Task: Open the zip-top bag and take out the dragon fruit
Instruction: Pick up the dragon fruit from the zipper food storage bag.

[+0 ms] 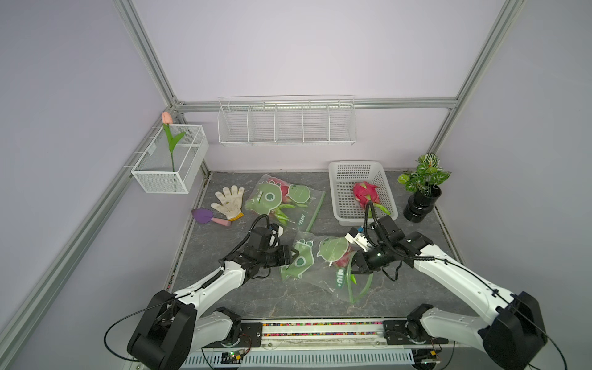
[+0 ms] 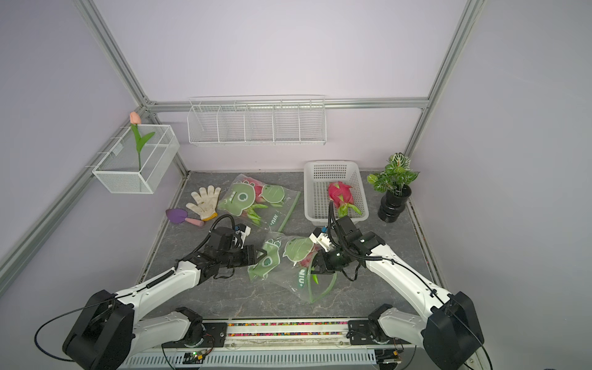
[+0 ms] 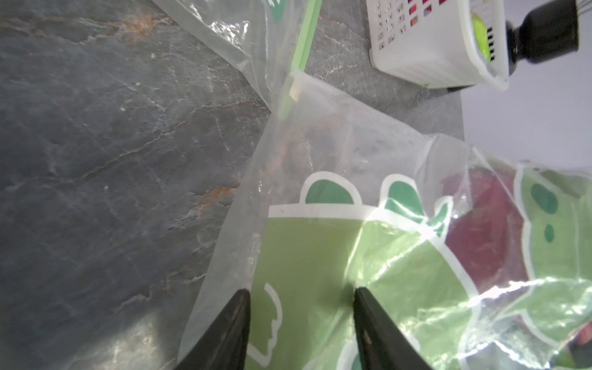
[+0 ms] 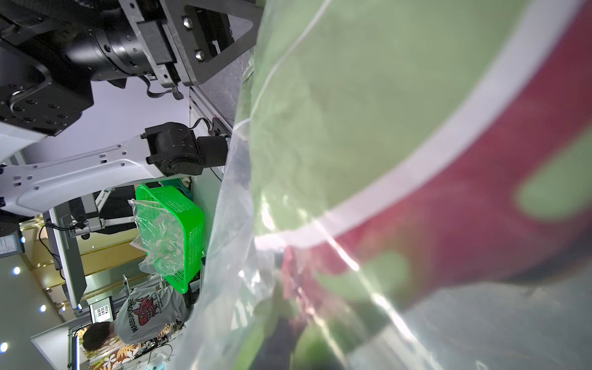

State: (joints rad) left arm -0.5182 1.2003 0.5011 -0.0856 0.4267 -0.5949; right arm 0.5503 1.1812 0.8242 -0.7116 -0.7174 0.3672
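The zip-top bag [image 1: 320, 269] with green cartoon prints lies mid-table, its green zip mouth gaping toward the right arm. Inside it, a magenta dragon fruit [image 1: 341, 261] shows through the plastic, also in the left wrist view as the dragon fruit [image 3: 480, 230]. My right gripper [image 1: 355, 269] is at the mouth and is nearly shut on the bag's green zip edge; the plastic blurs the fingers [image 4: 282, 339]. My left gripper [image 3: 301, 294] stands open, straddling the bag's closed end, seen from above as the left gripper [image 1: 293, 254].
A second printed bag [image 1: 282, 201] holding fruit lies behind. A white basket [image 1: 339, 169] at the back right holds another dragon fruit [image 1: 365, 192]. A potted plant [image 1: 423, 179] stands at the right edge; a glove [image 1: 229, 201] and a purple trowel [image 1: 205, 216] lie back left.
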